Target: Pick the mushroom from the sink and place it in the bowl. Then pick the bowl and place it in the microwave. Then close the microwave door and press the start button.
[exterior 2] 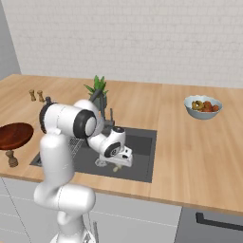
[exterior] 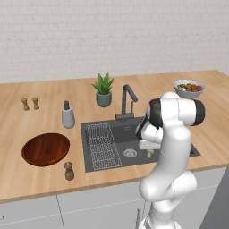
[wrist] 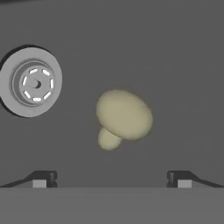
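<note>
The small pale beige mushroom (wrist: 122, 116) lies on the dark grey sink (wrist: 175, 65) floor, beside the round steel drain (wrist: 30, 82). My gripper (wrist: 111, 179) hangs open just above it, one fingertip to each side, touching nothing. From the base, the gripper (exterior: 149, 150) reaches down into the sink (exterior: 120, 136) over the mushroom (exterior: 150, 154). The mushroom (exterior 2: 116, 168) also peeks out under the hand in the right base view. The wide reddish-brown wooden bowl (exterior: 45, 149) sits empty on the counter left of the sink. The microwave and its door are out of view.
A wire rack (exterior: 103, 145) fills the sink's left half, with the dark faucet (exterior: 127, 100) behind it. A potted plant (exterior: 103, 89), soap dispenser (exterior: 67, 115), pepper mill (exterior: 69, 171) and two shakers (exterior: 30, 103) stand nearby. A pale bowl of food (exterior: 189, 88) sits far right.
</note>
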### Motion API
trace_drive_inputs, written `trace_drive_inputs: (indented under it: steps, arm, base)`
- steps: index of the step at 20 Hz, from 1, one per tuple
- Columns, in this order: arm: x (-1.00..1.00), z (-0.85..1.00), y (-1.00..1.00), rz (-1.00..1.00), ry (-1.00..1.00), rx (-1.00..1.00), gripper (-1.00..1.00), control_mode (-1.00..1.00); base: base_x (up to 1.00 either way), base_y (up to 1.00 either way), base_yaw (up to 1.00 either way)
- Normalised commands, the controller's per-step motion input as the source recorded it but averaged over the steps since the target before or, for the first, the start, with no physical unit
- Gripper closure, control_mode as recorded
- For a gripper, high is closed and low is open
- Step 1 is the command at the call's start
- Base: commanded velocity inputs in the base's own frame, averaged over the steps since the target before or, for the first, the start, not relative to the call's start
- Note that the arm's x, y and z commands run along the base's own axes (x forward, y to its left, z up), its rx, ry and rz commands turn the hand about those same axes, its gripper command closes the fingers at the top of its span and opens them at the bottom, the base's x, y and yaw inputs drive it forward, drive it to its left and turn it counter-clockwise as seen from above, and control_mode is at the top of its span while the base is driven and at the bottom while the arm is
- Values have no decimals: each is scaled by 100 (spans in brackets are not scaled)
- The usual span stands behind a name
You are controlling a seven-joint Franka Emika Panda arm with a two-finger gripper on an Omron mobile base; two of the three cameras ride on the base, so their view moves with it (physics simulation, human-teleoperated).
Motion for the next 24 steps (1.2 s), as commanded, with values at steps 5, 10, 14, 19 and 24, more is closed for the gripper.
trace_drive_inputs:
  steps: [5,10,14,19,24]
  arm:
    - [37,-44,-2,0,2,1,-100,-100]
    - [41,-38,-3,0,0,1,-100,-100]
    - [17,-27,-7,0,1,2,-100,-100]
    - [6,-22,4,0,2,1,-100,-100]
    - [-23,-14,25,0,2,0,-100,-100]
  base:
    - [0,0,0]
    - [0,0,0]
    - [0,0,0]
    - [0,0,0]
    - [0,0,0]
